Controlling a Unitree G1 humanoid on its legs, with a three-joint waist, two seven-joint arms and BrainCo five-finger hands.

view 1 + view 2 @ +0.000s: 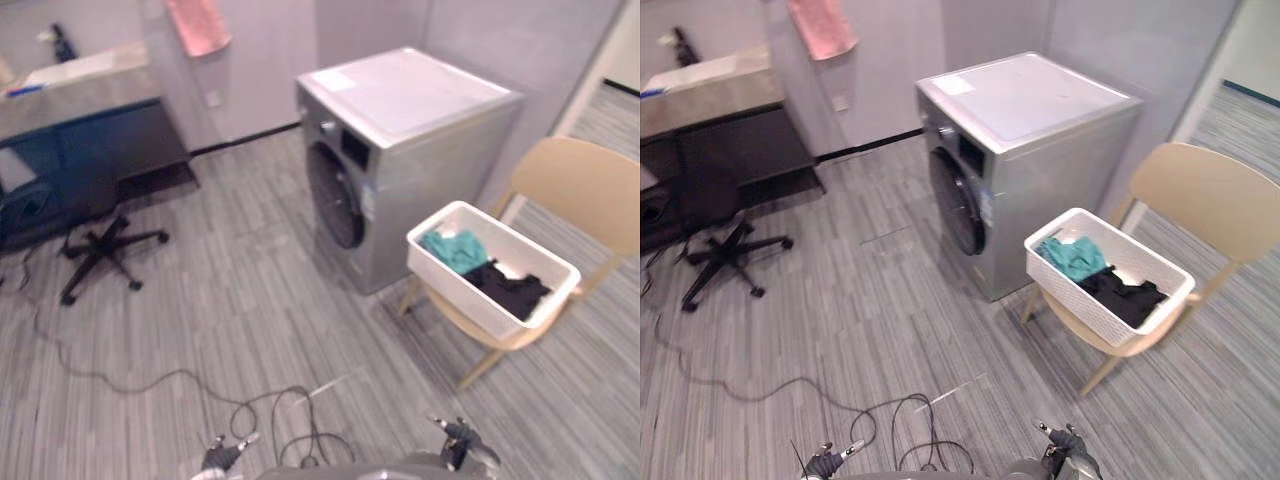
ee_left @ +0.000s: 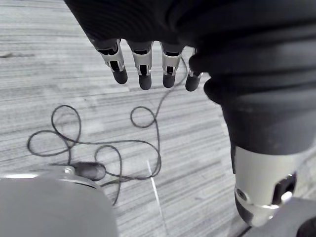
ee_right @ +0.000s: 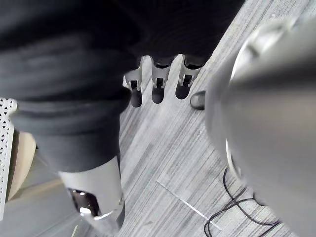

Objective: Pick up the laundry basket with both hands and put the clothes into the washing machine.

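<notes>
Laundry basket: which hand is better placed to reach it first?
Right, probably: the laundry basket sits on the chair at the robot's right, nearer the right hand than the left hand.

The left hand [image 2: 143,61] and right hand [image 3: 159,81] have black ribbed covers, silver dark-tipped fingers [image 2: 117,59].

Matt silver metal on the washing machine [image 1: 430,170], door [image 1: 335,195] dark and glossy; laundry basket [image 1: 455,285] white perforated plastic; clothes [image 1: 455,250] soft cloth; chair [image 1: 585,185] smooth pale wood.
</notes>
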